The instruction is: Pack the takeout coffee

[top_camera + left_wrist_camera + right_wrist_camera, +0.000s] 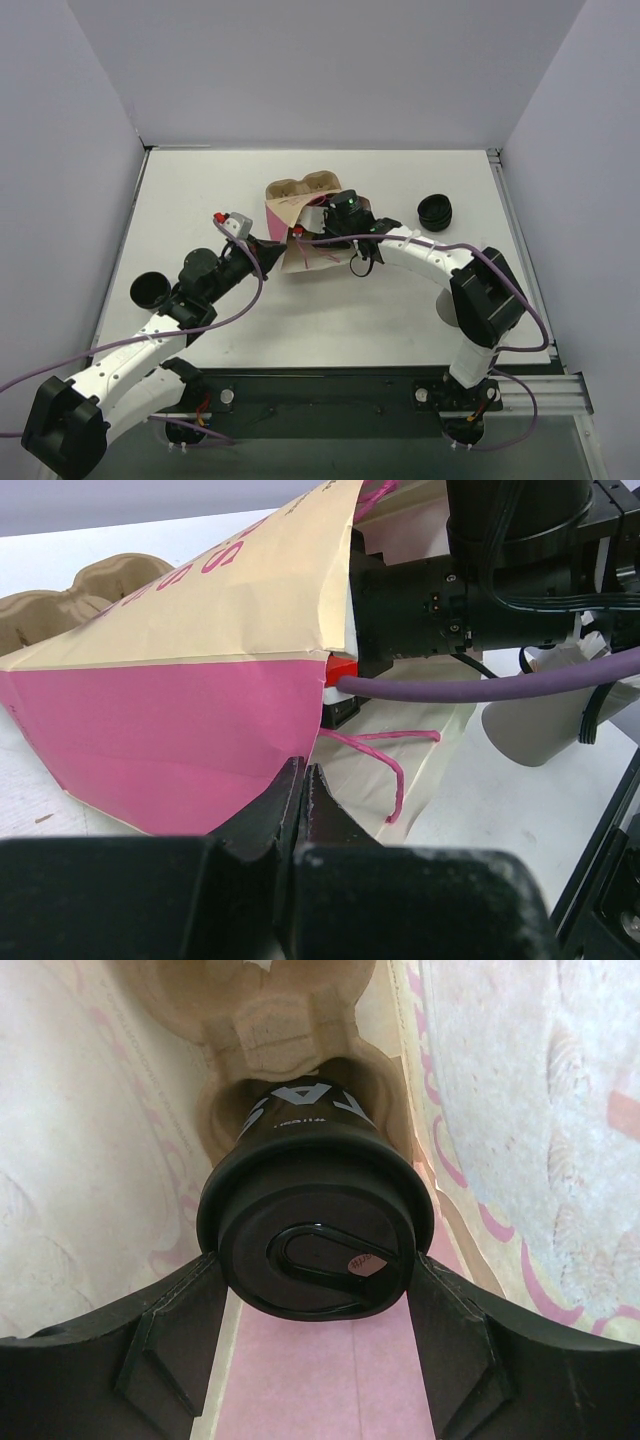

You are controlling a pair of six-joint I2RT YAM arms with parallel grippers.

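White tabletop (200, 190); right jaws clasp cup (315, 1230) in bag (180, 720).

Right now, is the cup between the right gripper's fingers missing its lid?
No, a black lid sits over the top of the cup in the right gripper.

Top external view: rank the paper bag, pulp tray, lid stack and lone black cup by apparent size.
1. paper bag
2. pulp tray, only partly showing
3. lid stack and lone black cup look alike, so they are not ranked.
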